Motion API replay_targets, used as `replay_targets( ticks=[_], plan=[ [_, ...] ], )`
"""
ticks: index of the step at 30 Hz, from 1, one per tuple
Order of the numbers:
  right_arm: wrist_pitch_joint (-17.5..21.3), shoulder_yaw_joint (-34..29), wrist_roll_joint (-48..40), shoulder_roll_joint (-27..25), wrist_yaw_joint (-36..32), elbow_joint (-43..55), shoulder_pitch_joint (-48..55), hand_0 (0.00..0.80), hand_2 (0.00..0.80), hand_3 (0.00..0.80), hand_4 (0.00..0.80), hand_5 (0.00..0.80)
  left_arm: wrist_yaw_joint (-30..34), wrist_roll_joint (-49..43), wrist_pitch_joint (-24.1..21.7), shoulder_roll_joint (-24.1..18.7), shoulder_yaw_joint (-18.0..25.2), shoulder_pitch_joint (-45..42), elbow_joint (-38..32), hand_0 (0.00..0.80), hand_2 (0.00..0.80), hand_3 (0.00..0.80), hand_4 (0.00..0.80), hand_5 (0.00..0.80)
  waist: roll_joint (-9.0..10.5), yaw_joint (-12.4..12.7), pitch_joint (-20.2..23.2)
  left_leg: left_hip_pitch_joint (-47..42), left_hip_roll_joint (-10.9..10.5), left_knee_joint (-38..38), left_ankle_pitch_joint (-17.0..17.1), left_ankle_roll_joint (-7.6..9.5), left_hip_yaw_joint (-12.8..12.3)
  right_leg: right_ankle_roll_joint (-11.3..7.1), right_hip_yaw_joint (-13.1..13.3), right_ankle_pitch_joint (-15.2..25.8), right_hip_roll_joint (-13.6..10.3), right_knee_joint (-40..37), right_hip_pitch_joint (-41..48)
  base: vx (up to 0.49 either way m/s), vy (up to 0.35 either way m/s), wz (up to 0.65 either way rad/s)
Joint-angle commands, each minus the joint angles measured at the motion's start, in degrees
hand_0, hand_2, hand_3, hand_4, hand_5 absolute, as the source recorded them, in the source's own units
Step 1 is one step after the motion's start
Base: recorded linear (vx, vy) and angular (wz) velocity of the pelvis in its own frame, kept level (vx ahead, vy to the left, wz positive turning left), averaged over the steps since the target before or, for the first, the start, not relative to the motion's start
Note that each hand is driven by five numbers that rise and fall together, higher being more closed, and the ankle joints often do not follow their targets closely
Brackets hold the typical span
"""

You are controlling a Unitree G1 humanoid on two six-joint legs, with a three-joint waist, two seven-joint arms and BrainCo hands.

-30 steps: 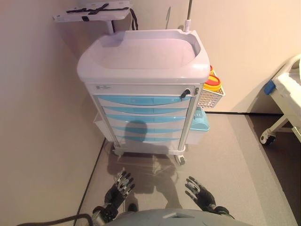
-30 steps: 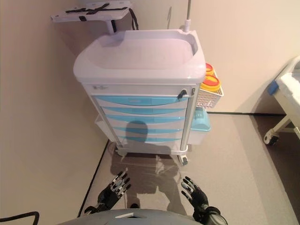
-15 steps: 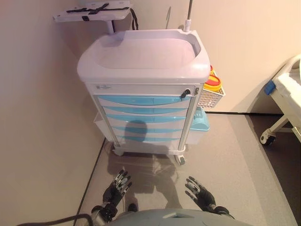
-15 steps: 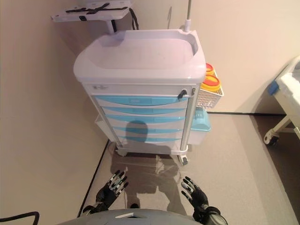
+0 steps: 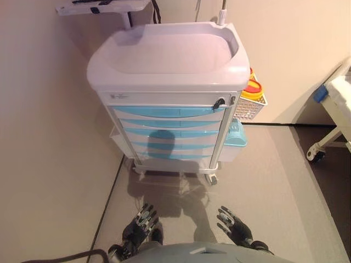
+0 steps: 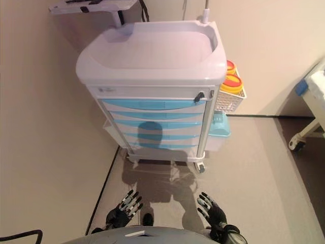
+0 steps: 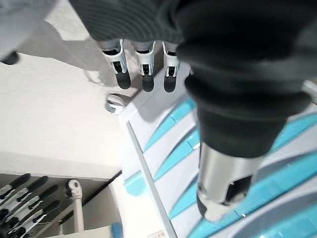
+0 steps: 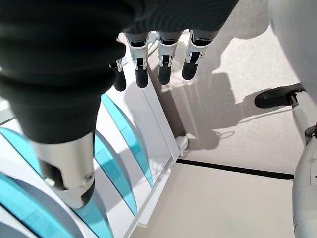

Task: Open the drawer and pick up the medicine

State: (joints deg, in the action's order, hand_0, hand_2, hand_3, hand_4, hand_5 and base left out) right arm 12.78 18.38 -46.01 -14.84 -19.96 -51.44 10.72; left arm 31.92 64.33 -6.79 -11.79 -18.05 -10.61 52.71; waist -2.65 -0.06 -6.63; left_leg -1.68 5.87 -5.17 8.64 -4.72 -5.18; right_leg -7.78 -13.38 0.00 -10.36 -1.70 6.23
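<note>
A white medical cart (image 5: 167, 57) stands ahead against the wall, with several light blue drawers (image 5: 167, 112), all shut. A dark lock knob (image 5: 219, 102) sits at the top right of its front. No medicine shows in any view. My left hand (image 5: 140, 224) and right hand (image 5: 233, 226) hang low over the floor in front of the cart, well short of it, both open and empty with straight fingers. The drawers also show past the left hand's fingers (image 7: 143, 74) and the right hand's fingers (image 8: 163, 67) in the wrist views.
A wire basket (image 5: 249, 104) with yellow-lidded containers hangs on the cart's right side, above a light blue bin (image 5: 235, 137). A wall runs close along the left. A bed on castors (image 5: 332, 109) stands at the right. A bracket shelf (image 5: 101, 6) sticks out behind the cart.
The whole view has shifted: the cart now appears larger and closer. Both hands stay low and open.
</note>
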Motion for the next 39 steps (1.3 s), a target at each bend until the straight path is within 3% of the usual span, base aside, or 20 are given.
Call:
replay_targets(
  ticks=[1,8,19,29,31,39],
  plan=[
    [2.55,-0.77,-0.18,0.89,-0.71,2.28,-2.86,0.0,0.0,0.0,0.0,0.0,2.45,4.14,0.69,0.83,1.57,4.65,0.38,0.0,0.0,0.0,0.0,0.0,1.92,0.63,-5.46,0.84,-3.17,8.68,-10.14,3.91,-0.36,0.32,-1.57,0.96,-3.29,7.58,-5.68,-0.008,0.047,-0.03],
    [3.49,-0.62,0.65,0.16,-1.24,2.38,-4.37,0.0,0.0,0.0,0.0,0.0,4.32,9.65,2.01,1.23,3.01,8.47,-0.04,0.0,0.0,0.0,0.0,0.0,2.73,-0.21,-11.08,7.52,-3.49,17.21,-12.11,3.94,-0.96,0.39,1.67,1.31,-3.56,10.37,-10.46,-0.044,0.038,-0.01],
    [3.15,1.93,0.6,0.13,1.26,7.16,-7.07,0.0,0.0,0.0,0.0,0.0,5.65,14.35,0.38,1.17,3.62,15.87,-3.44,0.0,0.0,0.0,0.0,0.0,4.62,-1.49,-18.12,20.69,-2.87,28.71,-13.54,5.73,-0.69,1.34,5.96,0.2,-1.69,21.31,-23.28,-0.082,0.016,-0.06],
    [1.3,4.22,-1.92,-0.54,2.27,10.15,-9.28,0.0,0.0,0.0,0.0,0.0,7.75,25.05,3.48,2.57,3.94,24.09,-4.93,0.0,0.0,0.0,0.0,0.0,5.53,-3.01,-20.98,28.27,-3.41,33.97,-13.39,6.86,0.24,3.03,9.24,-2.06,0.77,29.92,-31.15,-0.029,0.025,-0.01],
    [0.84,5.12,-2.19,-0.88,2.43,10.84,-9.94,0.0,0.0,0.0,0.0,0.0,7.98,26.83,2.98,2.89,3.88,26.31,-5.35,0.0,0.0,0.0,0.0,0.0,5.62,-3.38,-21.74,29.36,-3.61,35.41,-14.84,6.7,0.77,3.07,9.98,-4.09,1.47,32.47,-32.49,0.037,0.018,0.02],
    [-1.1,7.53,-4.12,-2.3,3.65,13.25,-11.15,0.0,0.0,0.0,0.0,0.0,10.47,33.0,1.88,2.89,4.96,31.59,-8.63,0.0,0.0,0.0,0.0,0.0,6.17,-3.87,-22.74,32.47,-4.03,36.84,-14.37,6.96,1.22,3.93,10.54,-5.11,3.1,35.85,-36.09,0.009,0.005,0.03]
  ],
)
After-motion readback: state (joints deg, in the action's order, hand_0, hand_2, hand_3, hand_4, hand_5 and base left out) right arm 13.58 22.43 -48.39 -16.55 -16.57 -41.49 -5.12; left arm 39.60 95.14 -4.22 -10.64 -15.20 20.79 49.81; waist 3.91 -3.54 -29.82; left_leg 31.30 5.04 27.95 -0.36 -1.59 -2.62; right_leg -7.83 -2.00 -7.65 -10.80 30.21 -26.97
